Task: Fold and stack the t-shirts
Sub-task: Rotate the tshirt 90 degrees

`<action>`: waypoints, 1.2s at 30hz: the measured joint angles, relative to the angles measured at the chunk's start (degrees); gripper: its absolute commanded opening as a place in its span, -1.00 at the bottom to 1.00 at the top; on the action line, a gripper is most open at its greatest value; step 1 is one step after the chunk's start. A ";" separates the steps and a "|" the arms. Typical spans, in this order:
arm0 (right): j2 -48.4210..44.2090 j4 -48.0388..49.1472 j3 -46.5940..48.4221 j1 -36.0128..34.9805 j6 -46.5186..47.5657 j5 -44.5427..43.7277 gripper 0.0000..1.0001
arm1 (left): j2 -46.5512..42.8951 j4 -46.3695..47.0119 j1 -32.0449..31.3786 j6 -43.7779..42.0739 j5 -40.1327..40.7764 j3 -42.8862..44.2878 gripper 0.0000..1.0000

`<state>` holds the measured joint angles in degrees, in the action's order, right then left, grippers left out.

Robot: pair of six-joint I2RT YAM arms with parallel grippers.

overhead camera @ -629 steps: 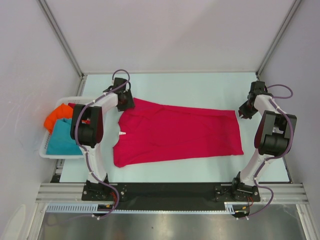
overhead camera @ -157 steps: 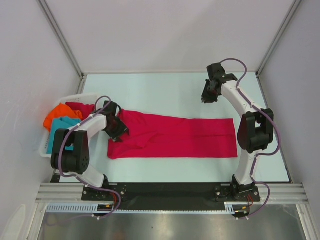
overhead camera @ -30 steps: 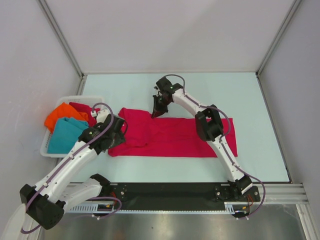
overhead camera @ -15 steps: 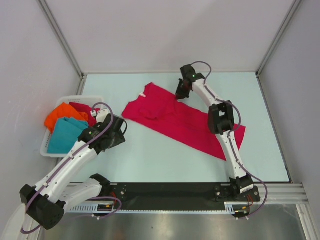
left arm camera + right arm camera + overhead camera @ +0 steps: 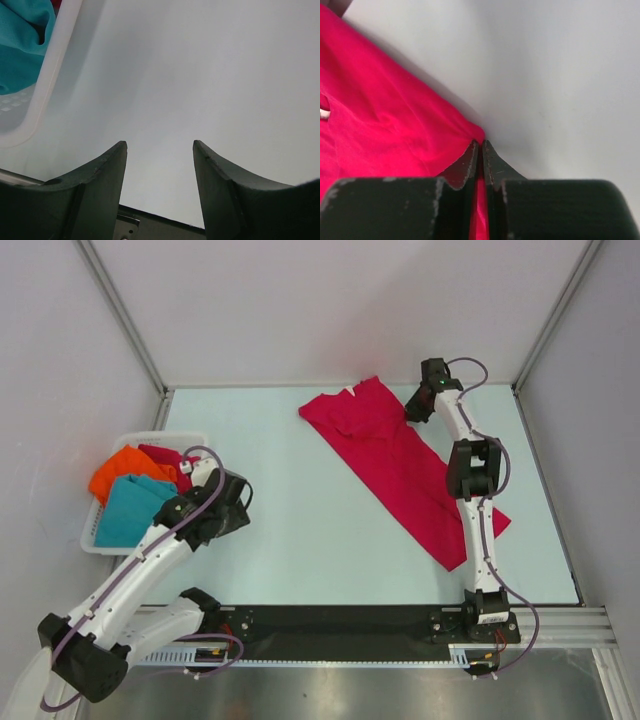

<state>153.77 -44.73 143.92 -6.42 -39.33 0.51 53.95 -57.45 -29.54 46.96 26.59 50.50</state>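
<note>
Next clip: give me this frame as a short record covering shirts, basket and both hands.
on table: red t-shirt, a long strip lying diagonally
right hand: shut on the red t-shirt's far edge
left hand: open, empty, above bare table near the basket
basket: orange t-shirt, teal t-shirt, crimson t-shirt, all bunched
stack: none visible

Right claw has dragged the red t-shirt far-right — now diagonal.

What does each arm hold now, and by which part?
Right fingers pinch the red t-shirt at its far edge; left fingers hold nothing.
</note>
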 measured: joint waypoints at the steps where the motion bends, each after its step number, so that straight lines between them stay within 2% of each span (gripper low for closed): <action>1: 0.02 0.31 0.00 0.22 0.17 0.57 -0.67 | 0.00 0.15 0.00 -0.07 -0.02 -0.13 0.22; 6: 0.09 2.21 -0.09 -0.83 4.61 3.41 -0.57 | 0.15 4.87 0.07 -2.05 -2.64 -3.43 0.29; 9: -0.81 3.06 -1.33 -2.43 6.71 3.48 -0.42 | 1.95 9.35 -0.15 -4.07 -6.23 -5.92 0.35; 15: -7.67 2.54 -6.43 -3.78 9.73 2.75 -0.42 | 10.84 22.36 -5.16 -8.11 -15.56 -6.32 0.48; 20: -15.72 0.87 -7.17 -2.84 11.06 -5.97 -0.45 | 13.62 36.63 -7.30 -9.38 -28.06 -7.45 0.54; 27: -21.62 -2.82 -8.63 0.37 9.53 -16.92 -0.49 | 16.41 48.41 -9.38 -10.23 -38.29 -7.45 0.62; 31: -22.82 -4.00 -12.87 0.74 9.35 -18.97 -0.49 | 21.14 58.97 -14.27 -9.03 -44.04 -7.15 0.64; 36: -25.24 -4.96 -19.12 0.13 9.38 -19.37 -0.49 | 34.23 75.12 -22.95 -6.75 -52.94 -3.45 0.66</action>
<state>128.53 -49.69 124.79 -6.28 -29.95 -18.85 88.18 17.67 -52.49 40.21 -26.35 47.05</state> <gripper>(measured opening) 0.257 0.825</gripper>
